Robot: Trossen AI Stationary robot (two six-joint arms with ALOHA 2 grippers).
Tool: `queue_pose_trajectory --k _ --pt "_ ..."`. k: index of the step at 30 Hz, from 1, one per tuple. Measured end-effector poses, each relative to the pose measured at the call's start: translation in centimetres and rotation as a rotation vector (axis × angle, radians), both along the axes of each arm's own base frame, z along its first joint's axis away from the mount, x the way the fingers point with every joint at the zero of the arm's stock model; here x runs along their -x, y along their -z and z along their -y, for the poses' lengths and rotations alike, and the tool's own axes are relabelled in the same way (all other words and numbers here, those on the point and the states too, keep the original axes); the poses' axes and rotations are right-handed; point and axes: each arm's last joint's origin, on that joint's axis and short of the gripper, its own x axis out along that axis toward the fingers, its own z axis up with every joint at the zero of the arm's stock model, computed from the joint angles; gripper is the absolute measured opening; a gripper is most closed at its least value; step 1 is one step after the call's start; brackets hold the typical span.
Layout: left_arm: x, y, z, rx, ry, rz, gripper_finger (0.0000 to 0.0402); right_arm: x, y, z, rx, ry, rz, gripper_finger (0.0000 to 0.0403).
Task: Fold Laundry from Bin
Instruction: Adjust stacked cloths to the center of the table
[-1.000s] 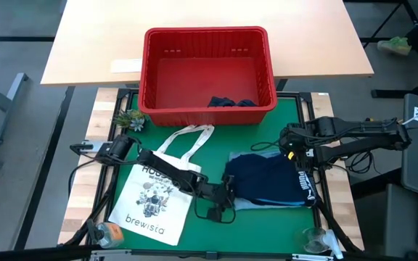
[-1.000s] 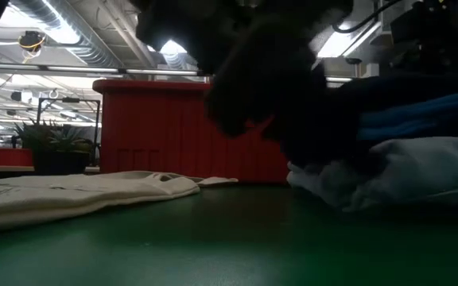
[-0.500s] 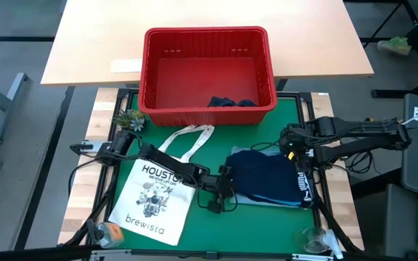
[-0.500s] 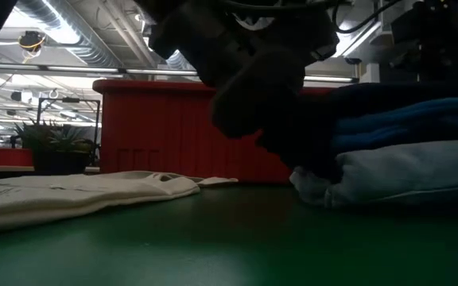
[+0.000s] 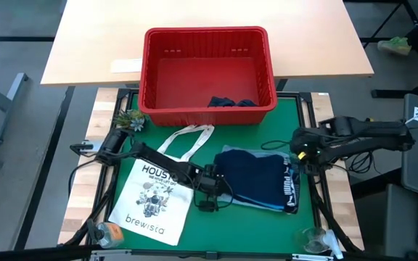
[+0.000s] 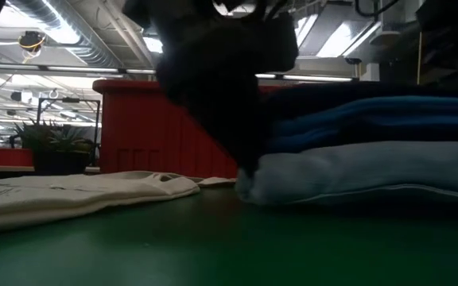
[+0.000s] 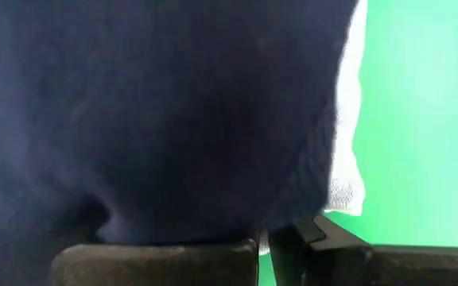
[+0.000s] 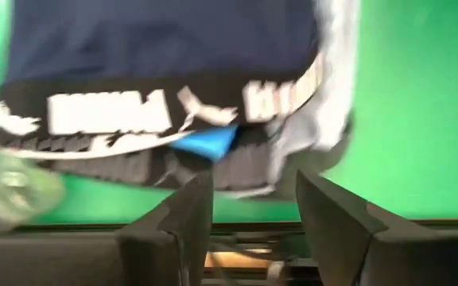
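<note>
A folded stack of laundry (image 5: pixel 256 180) lies on the green mat: a dark navy garment with white lettering on top, bright blue in the middle (image 6: pixel 372 119) and a light blue one at the bottom (image 6: pixel 356 171). My left gripper (image 5: pixel 210 190) is shut at the stack's near left corner. My right gripper (image 5: pixel 305 154) hangs open just past the stack's right edge, touching nothing; its wrist view looks down on the lettered edge (image 8: pixel 118 111). One dark garment (image 5: pixel 231 102) lies in the red bin (image 5: pixel 209 43) at the far side. My left gripper has its shut fingers (image 7: pixel 213 258) on the stack's left edge (image 6: pixel 249 171), near its near corner, slanting down from the table's left. Navy cloth (image 7: pixel 173 159) fills its wrist view right up to the fingertips. Which layer is pinched, I cannot tell. The stack lies flat on the mat.
A white tote bag (image 5: pixel 154 199) lies flat on the mat left of the stack, its handles (image 5: pixel 191 138) toward the bin. A small plant (image 5: pixel 130 119) stands at the far left; a clear glass thing (image 5: pixel 314 239) lies at the near right corner.
My left gripper has shut at the stack's left edge, rolled, and gone toward the table's left edge. The whole stack has slid left along the mat with it, staying folded. My right gripper has drawn back a little toward the right edge, staying open.
</note>
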Motion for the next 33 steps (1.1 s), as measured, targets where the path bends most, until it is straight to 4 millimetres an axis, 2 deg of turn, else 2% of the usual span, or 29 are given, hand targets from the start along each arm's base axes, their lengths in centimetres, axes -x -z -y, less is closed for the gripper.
queue_pose_trajectory --k 6,9,14,21,25,33 --pt "1.6 -0.5 1.5 0.02 -0.047 -0.088 0.0004 1.9 -0.7 -1.3 -0.116 0.118 0.032 0.0181" --pt "2.5 -0.6 2.4 0.029 -0.075 -0.136 0.0004 2.4 -0.4 -1.8 -0.137 0.165 0.022 0.0181" --pt "3.7 -0.5 4.3 0.062 -0.122 -0.182 0.0004 2.6 0.7 -2.9 -0.141 0.184 -0.025 0.0181" --pt "4.8 -0.5 6.5 0.105 -0.142 -0.196 0.0006 1.8 3.2 -4.6 -0.13 0.163 -0.066 0.0181" --pt "4.8 -0.5 6.8 0.096 -0.148 -0.175 0.0025 1.5 4.4 -4.8 -0.104 0.152 -0.077 0.0181" --pt "4.1 -0.6 5.9 0.222 -0.286 -0.196 0.0098 1.3 4.4 -4.7 -0.052 0.145 -0.023 0.0181"
